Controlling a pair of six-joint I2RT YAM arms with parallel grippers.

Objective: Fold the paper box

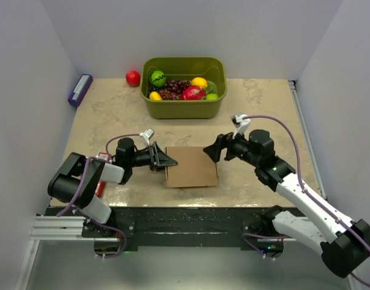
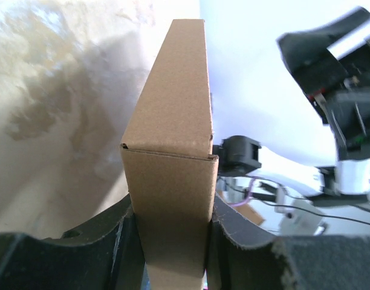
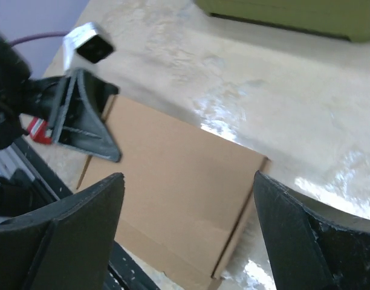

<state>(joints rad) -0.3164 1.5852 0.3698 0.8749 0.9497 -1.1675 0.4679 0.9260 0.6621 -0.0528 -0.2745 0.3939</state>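
Held above table (image 1: 263,103) near the front edge: box (image 1: 194,166). Gripped at its 9 o'clock edge by left jaws, likely to anchor it. At 3 o'clock, right jaws spread wide, empty, poised beside the edge for folding. Farther, at 12 o'clock, tub (image 1: 184,109).

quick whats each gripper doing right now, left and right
Left gripper: closed on one end of the paper box.
Right gripper: open, holding nothing.
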